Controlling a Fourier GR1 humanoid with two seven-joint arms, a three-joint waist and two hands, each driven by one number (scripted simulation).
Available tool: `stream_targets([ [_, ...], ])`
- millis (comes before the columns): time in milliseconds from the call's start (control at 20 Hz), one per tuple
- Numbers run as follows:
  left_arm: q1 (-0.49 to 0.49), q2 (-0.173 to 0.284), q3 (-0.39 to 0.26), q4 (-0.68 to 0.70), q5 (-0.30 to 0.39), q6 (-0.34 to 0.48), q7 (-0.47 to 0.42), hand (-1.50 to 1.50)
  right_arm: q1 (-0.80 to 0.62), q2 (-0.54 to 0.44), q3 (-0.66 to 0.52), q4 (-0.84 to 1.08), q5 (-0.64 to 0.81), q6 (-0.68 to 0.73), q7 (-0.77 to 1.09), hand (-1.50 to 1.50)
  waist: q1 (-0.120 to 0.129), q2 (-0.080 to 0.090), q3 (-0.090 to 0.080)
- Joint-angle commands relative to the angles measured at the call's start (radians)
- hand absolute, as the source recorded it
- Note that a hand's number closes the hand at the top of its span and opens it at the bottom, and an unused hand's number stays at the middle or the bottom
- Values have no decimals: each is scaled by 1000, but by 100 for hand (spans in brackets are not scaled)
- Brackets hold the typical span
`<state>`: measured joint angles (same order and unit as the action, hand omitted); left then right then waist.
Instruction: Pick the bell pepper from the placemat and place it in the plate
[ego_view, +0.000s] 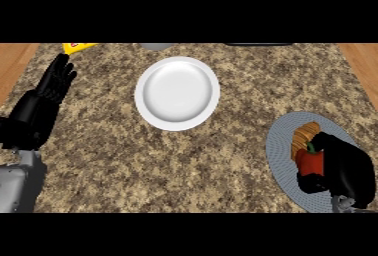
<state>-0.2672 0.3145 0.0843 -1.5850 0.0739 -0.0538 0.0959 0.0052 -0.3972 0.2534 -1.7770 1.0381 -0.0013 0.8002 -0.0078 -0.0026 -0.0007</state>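
Note:
A red bell pepper (309, 161) with a green stem lies on a round grey placemat (284, 131) at the lower right of the counter. My right hand (345, 170) sits over it, fingers curled round its right and lower sides. An orange-brown object (304, 136) lies on the mat just above the pepper. The white plate (177, 93) stands near the middle of the counter, up and left of the mat, with nothing on it. My left hand (52, 87) rests open at the left edge, fingers pointing up.
A yellow object (77, 46) shows at the top left edge, just above my left fingertips. A grey object (155, 46) and a dark one (255, 44) peek in at the top edge. Wooden floor borders the speckled counter on both sides.

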Motion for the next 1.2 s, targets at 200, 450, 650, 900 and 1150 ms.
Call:
stream_targets([
  [200,-30,-22,-14,2,-12,10,14,0,-141,101,72,-198,-39,-35,-62,150,9,2,1],
  [450,21,-11,-1,-28,-5,-17,4,0,-245,211,132,-208,-35,-13,-35,150,16,2,1],
  [650,-34,-17,9,-10,-2,-11,37,0,-480,340,144,-50,4,45,37,150,19,4,0],
  [900,-13,-32,-10,-76,-25,-2,73,0,-608,394,94,172,-30,-37,-20,150,22,4,1],
  [1150,-12,-21,11,-6,-11,-44,6,0,-797,396,105,456,-164,-191,8,150,35,8,0],
])
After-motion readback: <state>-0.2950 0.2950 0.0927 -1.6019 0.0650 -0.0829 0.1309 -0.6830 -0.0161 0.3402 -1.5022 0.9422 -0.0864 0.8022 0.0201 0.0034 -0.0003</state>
